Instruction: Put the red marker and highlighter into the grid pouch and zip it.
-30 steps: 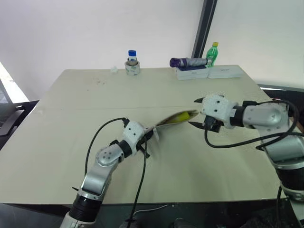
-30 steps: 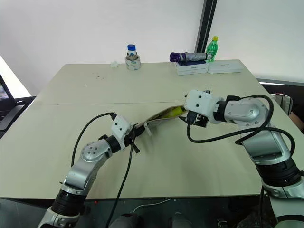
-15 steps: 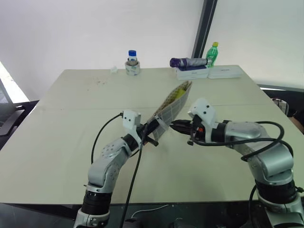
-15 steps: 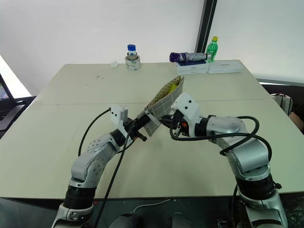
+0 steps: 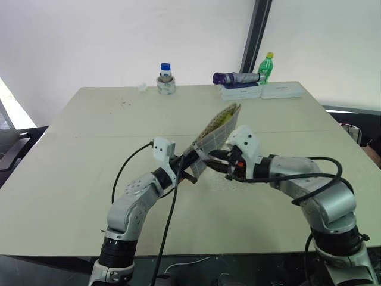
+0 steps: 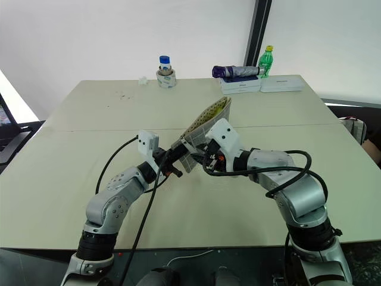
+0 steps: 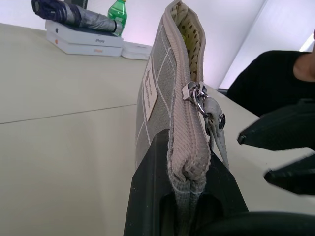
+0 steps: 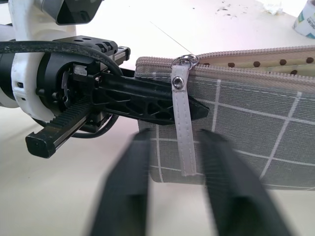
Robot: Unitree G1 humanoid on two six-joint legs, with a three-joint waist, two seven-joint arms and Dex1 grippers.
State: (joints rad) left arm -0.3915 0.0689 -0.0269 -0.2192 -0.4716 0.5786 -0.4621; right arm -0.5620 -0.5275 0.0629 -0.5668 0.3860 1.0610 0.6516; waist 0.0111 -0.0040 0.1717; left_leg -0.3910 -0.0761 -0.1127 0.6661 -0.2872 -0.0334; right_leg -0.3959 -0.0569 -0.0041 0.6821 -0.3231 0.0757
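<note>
Clamps the grid pouch [image 5: 215,132] by its zipped corner between the closed fingers of the left gripper [image 5: 189,167] and lifts it clear of the table [image 5: 89,131], open mouth slanting up toward one o'clock, probably so the contents stay in and the zipper pull [image 8: 183,132] hangs free to be caught. Brings the right gripper [image 5: 215,159] in from three o'clock, forearm low and nearly level, fingers apart either side of the dangling pull and not yet closed on it. Reaches the left forearm up from seven o'clock, wrist cocked upward.
</note>
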